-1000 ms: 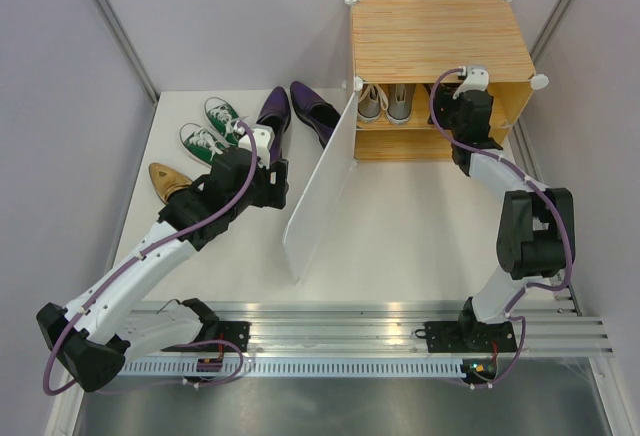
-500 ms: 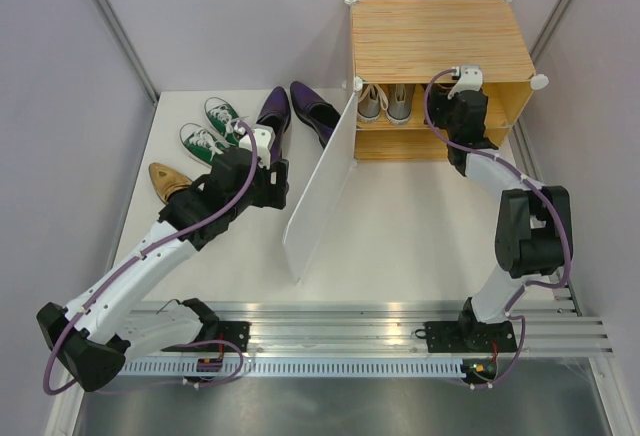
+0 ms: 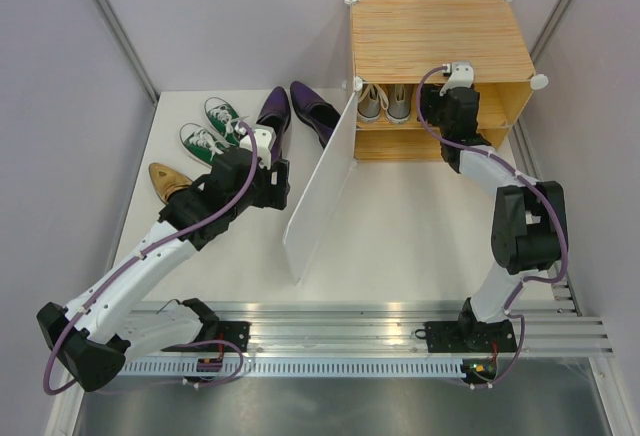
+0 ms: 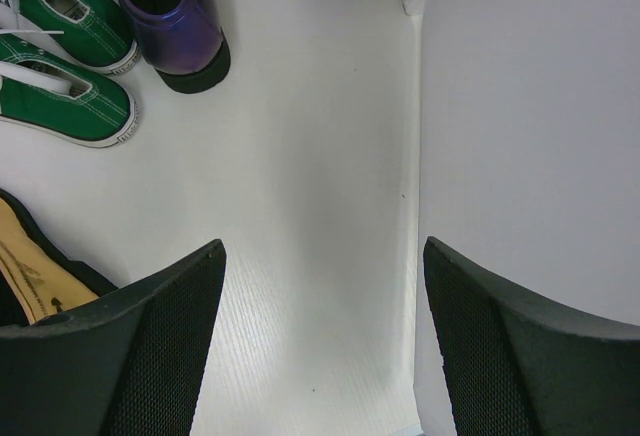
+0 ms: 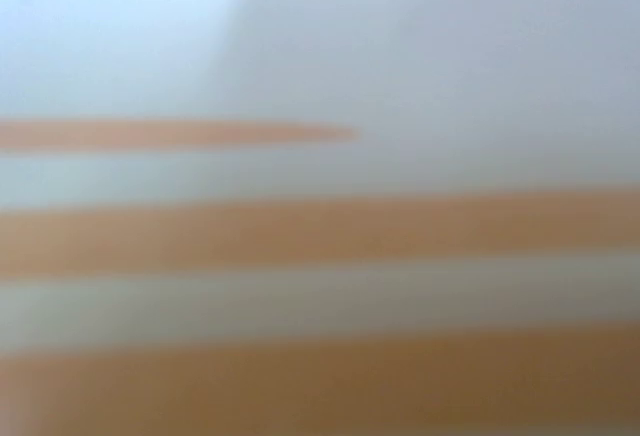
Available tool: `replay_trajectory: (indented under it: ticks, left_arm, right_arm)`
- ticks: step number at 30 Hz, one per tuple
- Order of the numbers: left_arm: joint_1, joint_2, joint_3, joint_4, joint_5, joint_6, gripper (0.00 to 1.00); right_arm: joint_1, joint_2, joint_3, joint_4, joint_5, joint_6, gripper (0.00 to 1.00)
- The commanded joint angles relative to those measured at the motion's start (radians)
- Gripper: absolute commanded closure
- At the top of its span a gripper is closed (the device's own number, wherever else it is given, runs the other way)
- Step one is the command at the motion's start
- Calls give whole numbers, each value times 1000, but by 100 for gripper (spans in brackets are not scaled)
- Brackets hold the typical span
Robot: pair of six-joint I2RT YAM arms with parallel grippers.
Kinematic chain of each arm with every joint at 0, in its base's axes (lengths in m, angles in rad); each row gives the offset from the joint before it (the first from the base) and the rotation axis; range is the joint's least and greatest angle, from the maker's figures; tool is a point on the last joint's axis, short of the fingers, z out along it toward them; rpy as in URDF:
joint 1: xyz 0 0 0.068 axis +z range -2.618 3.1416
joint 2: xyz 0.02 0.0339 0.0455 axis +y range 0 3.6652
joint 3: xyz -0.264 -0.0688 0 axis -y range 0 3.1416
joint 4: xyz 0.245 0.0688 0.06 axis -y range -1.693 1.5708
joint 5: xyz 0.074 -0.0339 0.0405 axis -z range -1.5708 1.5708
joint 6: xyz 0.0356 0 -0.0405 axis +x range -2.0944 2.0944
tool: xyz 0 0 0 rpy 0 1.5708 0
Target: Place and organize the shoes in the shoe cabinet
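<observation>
The shoe cabinet [image 3: 440, 36] stands at the back right with its white door panel [image 3: 322, 186] swung open; the panel also shows in the left wrist view [image 4: 530, 136]. The grey sneakers [image 3: 385, 102] sit on its upper shelf. The green sneakers [image 3: 210, 128] [image 4: 60, 106], the purple dress shoes [image 3: 272, 111] [image 4: 170, 11] and one gold shoe [image 3: 168, 178] [image 4: 30, 281] lie on the table at the left. My left gripper [image 3: 272, 182] [image 4: 320, 346] is open and empty above the table between the shoes and the door. My right gripper [image 3: 443, 108] reaches into the upper shelf, with its fingers hidden. The right wrist view is a blur of orange and white bands.
The second purple shoe [image 3: 315, 108] lies just left of the door's hinge edge. Grey walls close in on both sides. The arm mounting rail [image 3: 400, 336] runs along the near edge.
My right gripper has moved left along the cabinet's upper shelf, towards the grey sneakers. The left arm has not moved.
</observation>
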State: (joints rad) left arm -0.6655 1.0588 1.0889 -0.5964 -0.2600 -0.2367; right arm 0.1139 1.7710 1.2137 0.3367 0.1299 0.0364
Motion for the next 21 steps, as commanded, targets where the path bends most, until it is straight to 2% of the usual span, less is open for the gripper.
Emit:
replay_trajectory:
  ticks: [1,5,11,12,14,15,18,21]
  left_arm:
    - [-5,3,0,17,10,43,17]
    - [-5,3,0,17,11,43,17]
    - [-5,1,0,15,16,43,17]
    - [-5,1,0,17,16,43,17]
    - [-5,1,0,15,16,43,17]
    - [-5,0,0,15,16,43,17]
    - [-5,0,-1,17,15,43,17]
    - [-5,0,-1,17,15,43,17]
  right_arm:
    - [61,81,20,-42,-196,-10,95]
    - [61,81,6,-45,-188,-7,90]
    - [61,62,-28,-47,-159,2,51]
    - [61,56,-32,-47,-153,5,41]
    - [61,48,-37,-50,-139,14,33]
    - [61,41,-39,-54,-136,14,26]
    - [59,25,-39,-70,-110,26,18]
    - [55,5,-39,-83,-95,42,15]
